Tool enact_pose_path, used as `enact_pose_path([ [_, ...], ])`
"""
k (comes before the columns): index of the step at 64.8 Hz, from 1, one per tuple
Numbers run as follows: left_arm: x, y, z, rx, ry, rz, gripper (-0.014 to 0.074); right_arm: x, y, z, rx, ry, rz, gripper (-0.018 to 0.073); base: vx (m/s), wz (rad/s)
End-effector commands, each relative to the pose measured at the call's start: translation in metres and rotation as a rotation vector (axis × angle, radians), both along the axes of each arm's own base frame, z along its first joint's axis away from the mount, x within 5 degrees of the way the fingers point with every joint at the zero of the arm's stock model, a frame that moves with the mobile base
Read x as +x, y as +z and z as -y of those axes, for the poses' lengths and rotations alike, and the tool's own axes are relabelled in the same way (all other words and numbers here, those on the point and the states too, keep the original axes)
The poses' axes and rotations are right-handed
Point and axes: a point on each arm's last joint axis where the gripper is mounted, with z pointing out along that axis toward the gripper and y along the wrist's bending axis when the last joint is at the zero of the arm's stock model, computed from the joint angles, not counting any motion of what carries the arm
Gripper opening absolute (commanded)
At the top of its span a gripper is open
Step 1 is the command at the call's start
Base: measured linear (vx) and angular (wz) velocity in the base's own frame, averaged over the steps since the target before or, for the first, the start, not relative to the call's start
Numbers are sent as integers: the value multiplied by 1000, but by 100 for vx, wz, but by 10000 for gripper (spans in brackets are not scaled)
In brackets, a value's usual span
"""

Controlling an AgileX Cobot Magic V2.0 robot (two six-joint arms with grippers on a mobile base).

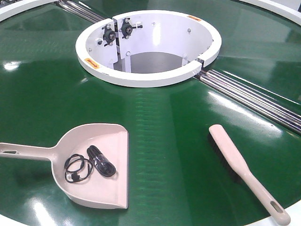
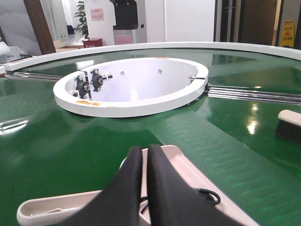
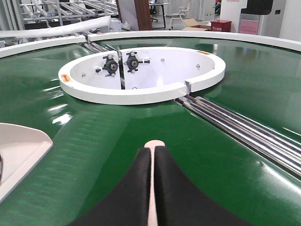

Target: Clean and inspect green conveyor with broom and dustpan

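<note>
Front-facing view: lying on green conveyor (image 1: 164, 141), dustpan (image 1: 94, 165) holding black coiled cables (image 1: 91, 165); broom (image 1: 247, 172) apart. Both grippers (image 2: 143, 160) (image 3: 153, 155) pressing shut, gripping nothing.

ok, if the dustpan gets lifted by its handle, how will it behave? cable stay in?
The dustpan looks like thin moulded plastic, so probably light and fairly stiff. Its handle is long and thin with the scoop wide, so it may tilt lip-down when lifted. The black cable lies loose inside and could slide toward the open lip. The green conveyor looks glossy, so a push would likely slide it.
</note>
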Motion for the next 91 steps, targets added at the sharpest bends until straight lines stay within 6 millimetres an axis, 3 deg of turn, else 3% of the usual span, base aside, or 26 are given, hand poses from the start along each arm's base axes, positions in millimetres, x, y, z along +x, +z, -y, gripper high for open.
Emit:
enact_pose_path([
  [1, 1, 15, -2, -57, 22, 88, -8, 0, 15, 1, 26, -11, 89, -8, 0, 0],
  [40, 1, 14, -2, -54, 22, 83, -8, 0, 15, 0, 62, -4, 83, -8, 0, 0],
  [52, 6, -13, -3, -15, 49, 65, -8, 0, 15, 0, 62, -4, 83, -8, 0, 0],
  [65, 9, -38, -7, -141, 118, 107, -8, 0, 15, 0, 62, -4, 83, -8, 0, 0],
  [91, -2, -38, -18, -160, 264, 164, -8, 0, 15, 0, 60, -3, 78, -8, 0, 0],
])
